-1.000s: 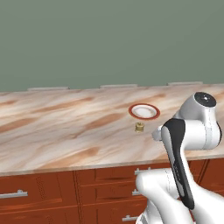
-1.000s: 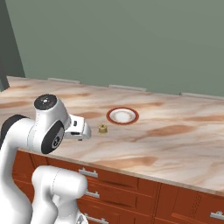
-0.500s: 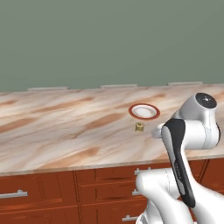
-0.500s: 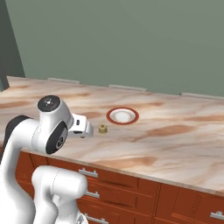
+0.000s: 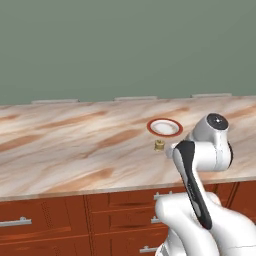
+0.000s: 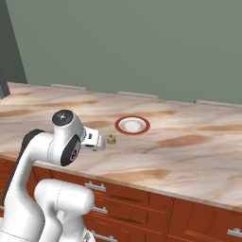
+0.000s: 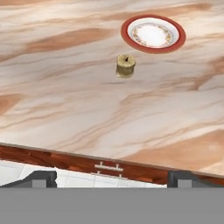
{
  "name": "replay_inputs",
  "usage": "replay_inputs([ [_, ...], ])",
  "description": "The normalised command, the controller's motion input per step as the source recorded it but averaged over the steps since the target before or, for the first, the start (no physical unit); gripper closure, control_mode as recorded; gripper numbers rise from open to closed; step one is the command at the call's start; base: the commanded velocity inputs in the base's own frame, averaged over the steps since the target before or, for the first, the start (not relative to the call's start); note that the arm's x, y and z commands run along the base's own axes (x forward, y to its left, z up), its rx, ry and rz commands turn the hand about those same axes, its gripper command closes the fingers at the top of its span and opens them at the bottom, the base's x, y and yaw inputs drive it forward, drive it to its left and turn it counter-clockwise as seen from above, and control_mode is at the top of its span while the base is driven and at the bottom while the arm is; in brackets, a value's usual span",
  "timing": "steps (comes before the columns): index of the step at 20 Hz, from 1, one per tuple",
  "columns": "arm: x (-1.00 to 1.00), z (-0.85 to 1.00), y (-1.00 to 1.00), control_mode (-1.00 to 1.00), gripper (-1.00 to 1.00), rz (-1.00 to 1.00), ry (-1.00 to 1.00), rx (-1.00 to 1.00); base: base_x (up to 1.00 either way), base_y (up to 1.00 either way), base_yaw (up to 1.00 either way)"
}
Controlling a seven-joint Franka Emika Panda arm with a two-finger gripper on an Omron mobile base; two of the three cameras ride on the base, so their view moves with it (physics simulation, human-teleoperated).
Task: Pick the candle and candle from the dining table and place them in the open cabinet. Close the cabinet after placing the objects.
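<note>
Tan-yellow candle (image 7: 125,65), squat with a darker top, stands upright on the marble of the dining table (image 5: 70,150), just beside the red-rimmed white plate (image 7: 153,34) but apart from it, toward the table's front edge. Same candle reads as a small nub in the left base view (image 5: 159,145) and the right base view (image 6: 111,139). Gripper (image 7: 111,178) sits back over the table's front edge, above the reddish drawer fronts (image 7: 105,168); its two dark fingertips (image 7: 41,178) stand far apart at the bottom of the hand view, as wide as they look able to go, with nothing between them. Candle lies well ahead of the tips, roughly on the line between them. A second, cream candle and the cabinet are not to be made out from here. Judgement: this is the approach to the first pick, nothing grasped or stowed yet. Next move calls for reaching forward and down until the tips straddle the candle, then closing gently; it is small and short, so a low, centred grip seems needed to avoid knocking it toward the plate.
</note>
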Motion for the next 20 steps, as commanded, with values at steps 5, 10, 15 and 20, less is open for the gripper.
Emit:
replay_inputs([
  [5,0.51,-0.12,0.0,-1.0,-1.0,-0.11,0.0,0.13,0.0,0.0,0.0],
  [10,0.48,-0.13,0.0,-1.0,-1.0,-0.05,0.0,0.22,0.0,0.0,0.0],
  [15,0.33,0.0,0.0,-1.0,-1.0,0.0,0.05,0.09,0.0,0.0,0.0],
  [20,0.16,0.0,0.0,-1.0,-1.0,0.0,0.05,-0.01,0.0,0.0,0.0],
])
